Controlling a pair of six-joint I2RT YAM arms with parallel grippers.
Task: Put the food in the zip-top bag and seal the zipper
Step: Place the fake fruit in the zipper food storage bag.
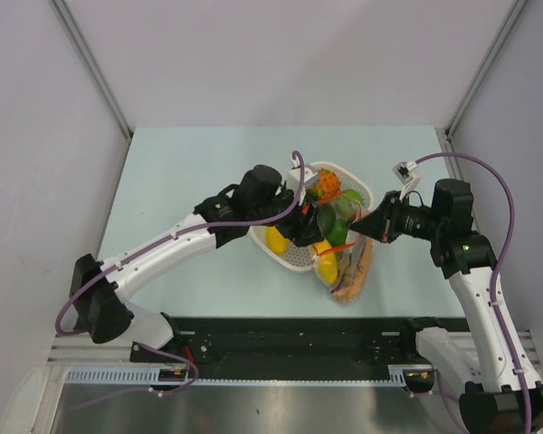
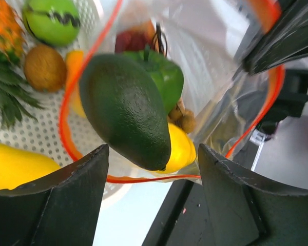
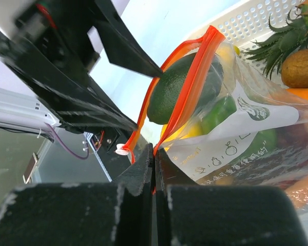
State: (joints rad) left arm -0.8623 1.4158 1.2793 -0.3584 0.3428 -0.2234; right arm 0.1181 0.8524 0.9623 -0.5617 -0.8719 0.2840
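The clear zip-top bag (image 3: 256,138) hangs at the white basket's near edge, its red-orange zipper (image 3: 195,72) spread wide. My right gripper (image 3: 154,151) is shut on the zipper's end, holding the mouth up. A dark green avocado (image 2: 126,110) sits in the mouth, over a green pepper (image 2: 167,77), a yellow fruit (image 2: 180,148) and a brown berry cluster (image 2: 185,120) inside the bag. My left gripper (image 2: 153,147) stands open just in front of the avocado, its fingers apart from it. In the top view the left gripper (image 1: 309,228) and right gripper (image 1: 369,228) meet at the bag (image 1: 348,271).
The white perforated basket (image 2: 36,133) holds a kiwi (image 2: 43,66), a green apple (image 2: 54,20), a pineapple (image 2: 5,36) and a yellow fruit (image 2: 15,166). The black base rail (image 1: 299,339) runs just below the bag. Grey walls stand on both sides.
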